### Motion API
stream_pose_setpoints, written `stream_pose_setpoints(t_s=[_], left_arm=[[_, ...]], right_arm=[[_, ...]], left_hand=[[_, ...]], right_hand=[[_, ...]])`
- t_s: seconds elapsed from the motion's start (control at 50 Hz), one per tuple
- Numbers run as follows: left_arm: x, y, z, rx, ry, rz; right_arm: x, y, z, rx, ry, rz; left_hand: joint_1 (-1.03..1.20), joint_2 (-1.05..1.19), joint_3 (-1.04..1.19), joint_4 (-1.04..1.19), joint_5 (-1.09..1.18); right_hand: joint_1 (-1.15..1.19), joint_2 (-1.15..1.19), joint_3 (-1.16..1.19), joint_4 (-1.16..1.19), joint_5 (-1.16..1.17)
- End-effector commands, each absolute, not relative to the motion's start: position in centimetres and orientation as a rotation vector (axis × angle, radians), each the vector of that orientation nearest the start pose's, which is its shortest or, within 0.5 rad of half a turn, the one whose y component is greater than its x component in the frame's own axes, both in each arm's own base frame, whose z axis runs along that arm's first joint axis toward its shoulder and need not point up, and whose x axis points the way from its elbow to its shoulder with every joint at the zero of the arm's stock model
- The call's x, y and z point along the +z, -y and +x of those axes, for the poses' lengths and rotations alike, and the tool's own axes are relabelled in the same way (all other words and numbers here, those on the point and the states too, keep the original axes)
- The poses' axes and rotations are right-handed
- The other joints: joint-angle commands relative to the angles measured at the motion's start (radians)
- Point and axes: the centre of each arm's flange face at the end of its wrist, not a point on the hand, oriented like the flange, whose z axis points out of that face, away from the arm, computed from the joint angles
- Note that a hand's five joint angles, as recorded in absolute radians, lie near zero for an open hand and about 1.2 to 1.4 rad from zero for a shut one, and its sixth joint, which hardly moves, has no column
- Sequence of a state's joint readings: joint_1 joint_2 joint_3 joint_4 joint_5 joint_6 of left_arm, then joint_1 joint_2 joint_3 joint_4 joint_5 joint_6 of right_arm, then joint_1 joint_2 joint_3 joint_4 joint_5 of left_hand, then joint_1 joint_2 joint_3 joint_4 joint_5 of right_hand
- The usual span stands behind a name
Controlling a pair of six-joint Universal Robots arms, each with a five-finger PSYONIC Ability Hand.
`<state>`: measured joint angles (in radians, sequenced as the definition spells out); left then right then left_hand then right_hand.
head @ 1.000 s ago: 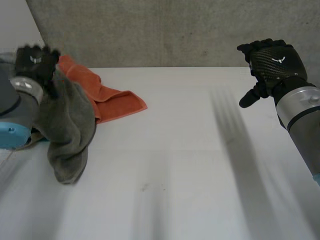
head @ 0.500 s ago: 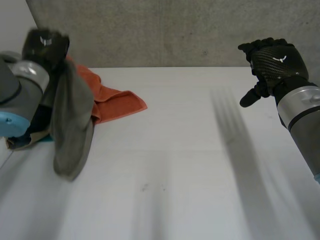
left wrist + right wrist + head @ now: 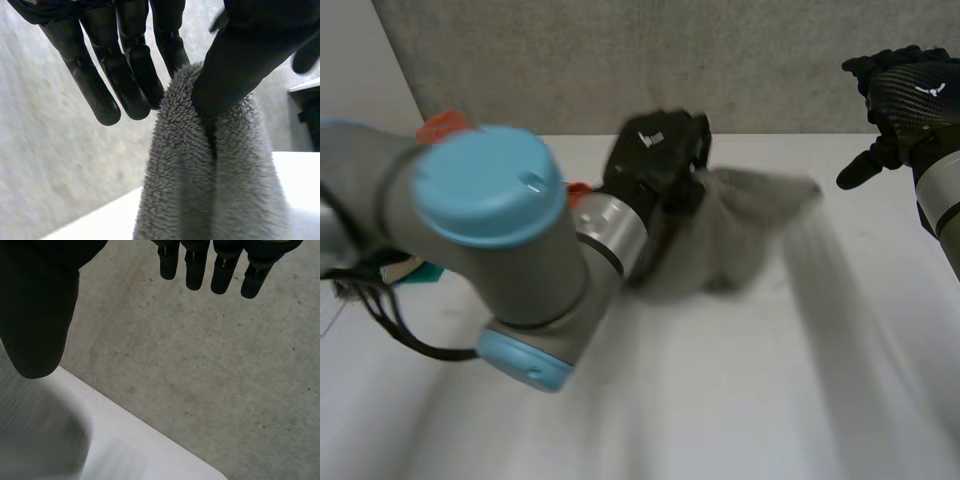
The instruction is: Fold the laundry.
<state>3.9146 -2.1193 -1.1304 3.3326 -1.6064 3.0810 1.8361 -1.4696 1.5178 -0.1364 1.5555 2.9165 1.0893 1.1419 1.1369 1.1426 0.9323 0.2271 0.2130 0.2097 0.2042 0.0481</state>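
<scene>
Grey towel (image 3: 745, 235) over the middle of the white table (image 3: 720, 400), its top fold pinched between thumb and fingers (image 3: 127, 70) of the left hand (image 3: 655, 160), hanging below them, right hand (image 3: 910, 95) well apart, fingers straight, loosely spread, holding nothing.

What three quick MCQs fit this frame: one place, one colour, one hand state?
1. Where is the towel?
A. pinched in the left hand
B. lying spread out flat, untouched
C. folded in a neat stack

2. What colour is that towel?
A. orange
B. grey
C. blue

3. How is the right hand?
A. open and empty
B. shut on the towel
C. curled into an empty fist

Key:
1 A: the left wrist view shows the thumb and fingers pinching a fold of it.
2 B: its pile is grey in the head and left wrist views.
3 A: the right wrist view shows straight fingers with nothing between them and the thumb.
</scene>
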Motion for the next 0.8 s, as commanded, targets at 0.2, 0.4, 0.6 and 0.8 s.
stream_pose_setpoints(t_s=[0.2, 0.4, 0.6, 0.8], left_arm=[[26.0, 23.5, -38.2, 1.799, 1.8, -0.599], [24.4, 24.3, -34.4, 1.951, 1.921, -0.888], [17.2, 24.4, -34.7, 1.792, 1.919, -1.37], [14.5, 24.1, -37.0, 1.729, 1.86, -1.43]], right_arm=[[28.1, 30.1, 21.7, -2.2, -2.167, -0.761], [26.6, 26.2, 21.2, -1.617, -2.395, -1.129], [22.6, 25.4, 21.0, -1.454, -2.441, -1.058], [18.0, 24.1, 21.0, -1.43, -2.439, -0.905]], left_hand=[[-0.882, -0.934, -0.929, -0.935, -0.899], [-0.879, -0.931, -0.926, -0.932, -0.896], [-0.861, -0.914, -0.909, -0.914, -0.879], [-0.615, -0.668, -0.663, -0.668, -0.633]], right_hand=[[-0.053, -0.038, -0.035, -0.03, -0.048], [-0.053, -0.038, -0.035, -0.03, -0.048], [-0.053, -0.038, -0.035, -0.03, -0.048], [-0.053, -0.038, -0.035, -0.03, -0.048]])
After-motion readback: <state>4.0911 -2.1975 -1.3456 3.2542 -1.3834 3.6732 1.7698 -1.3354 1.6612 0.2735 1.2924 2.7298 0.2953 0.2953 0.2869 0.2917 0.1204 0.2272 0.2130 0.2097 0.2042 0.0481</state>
